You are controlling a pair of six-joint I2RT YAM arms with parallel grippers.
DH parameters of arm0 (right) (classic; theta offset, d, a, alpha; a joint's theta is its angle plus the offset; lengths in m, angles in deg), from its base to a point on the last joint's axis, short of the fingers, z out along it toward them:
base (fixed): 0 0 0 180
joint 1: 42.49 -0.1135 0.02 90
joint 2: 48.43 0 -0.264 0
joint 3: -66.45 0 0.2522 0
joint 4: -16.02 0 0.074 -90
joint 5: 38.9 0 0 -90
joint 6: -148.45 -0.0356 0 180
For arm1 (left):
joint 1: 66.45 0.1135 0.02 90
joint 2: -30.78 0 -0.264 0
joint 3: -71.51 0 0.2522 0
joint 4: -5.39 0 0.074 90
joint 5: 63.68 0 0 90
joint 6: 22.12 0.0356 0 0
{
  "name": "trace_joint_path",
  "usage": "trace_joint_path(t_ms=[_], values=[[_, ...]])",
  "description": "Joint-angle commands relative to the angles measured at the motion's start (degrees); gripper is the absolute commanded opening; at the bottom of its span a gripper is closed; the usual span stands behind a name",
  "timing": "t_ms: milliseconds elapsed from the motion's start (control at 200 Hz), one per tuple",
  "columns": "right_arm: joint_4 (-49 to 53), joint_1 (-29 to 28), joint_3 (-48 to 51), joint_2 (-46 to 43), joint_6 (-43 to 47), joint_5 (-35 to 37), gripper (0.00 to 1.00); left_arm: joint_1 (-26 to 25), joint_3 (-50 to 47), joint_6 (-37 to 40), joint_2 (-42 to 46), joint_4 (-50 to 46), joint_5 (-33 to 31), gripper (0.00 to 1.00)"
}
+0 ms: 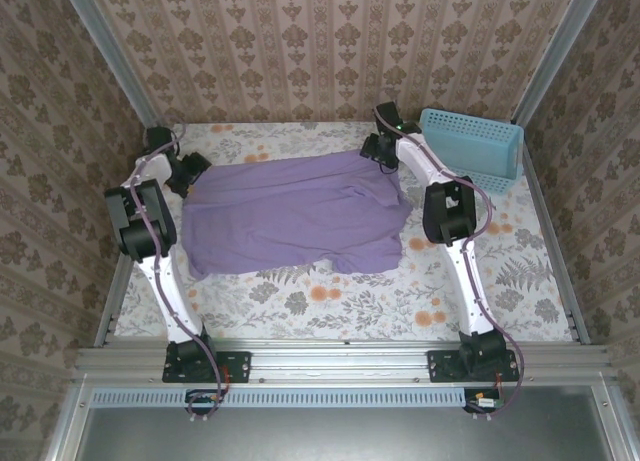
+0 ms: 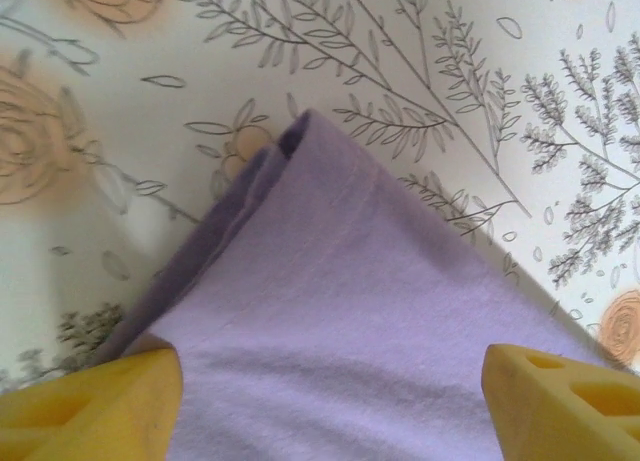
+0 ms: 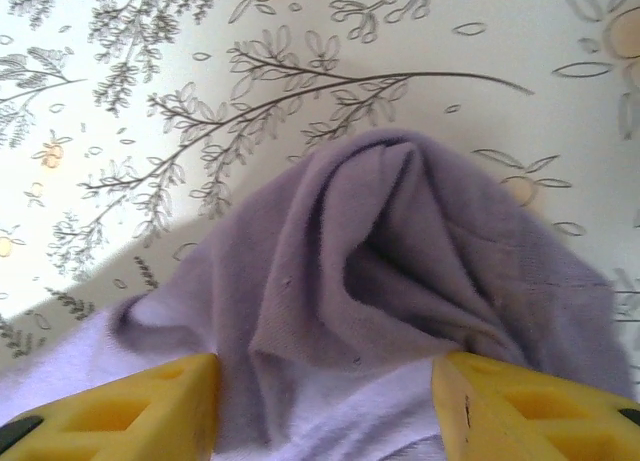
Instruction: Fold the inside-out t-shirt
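The inside-out t-shirt (image 1: 295, 216) lies mostly flat across the middle of the floral table (image 1: 330, 306), plain lavender face up. It looks light and limp, so it will likely sag and drag unless it is lifted by two corners at once. The left gripper (image 2: 325, 416) sits over the far-left corner, where doubled layers meet in a neat point. Its fingers are wide apart with cloth between them. The right gripper (image 3: 325, 406), also spread, straddles the bunched far-right corner near the blue basket (image 1: 470, 146). A pinch there should probably catch every layer.
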Motion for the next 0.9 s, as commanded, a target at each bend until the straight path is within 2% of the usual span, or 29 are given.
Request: trace_joint_path(t_ms=[0, 90, 270, 395, 570, 730, 895], values=[[2.62, -0.79, 2.23, -8.86, 5.98, 5.34, 0.61, 0.34, -2.17, 0.99, 8.86, -3.9, -4.32, 0.85], [0.69, -2.51, 9.44, -16.43, 8.63, 8.19, 0.62, -0.32, -7.05, 0.48, 16.65, -4.53, -6.92, 0.9], [-8.6, -6.92, 38.11, -38.51, 8.64, 11.51, 0.66, -2.5, -27.73, -3.01, 36.0, -3.57, -12.57, 0.99], [-12.64, -8.76, 56.74, -52.07, 4.9, 11.24, 0.67, -3.99, -42.25, -4.0, 48.74, -4.92, -15.58, 1.0], [-17.04, -10.37, 78.45, -66.57, 0.4, 8.74, 0.69, -3.89, -56.06, -4.37, 62.66, -9.46, -16.19, 1.0], [-22.32, -10.91, 92.16, -74.3, -3.91, 4.2, 0.69, -3.09, -62.26, -4.78, 66.51, -9.3, -15.13, 0.98], [-25.04, -11.37, 100.36, -77.02, -5.33, 0.95, 0.69, 1.1, -65.08, -4.08, 63.59, -6.56, -12.15, 0.86]])
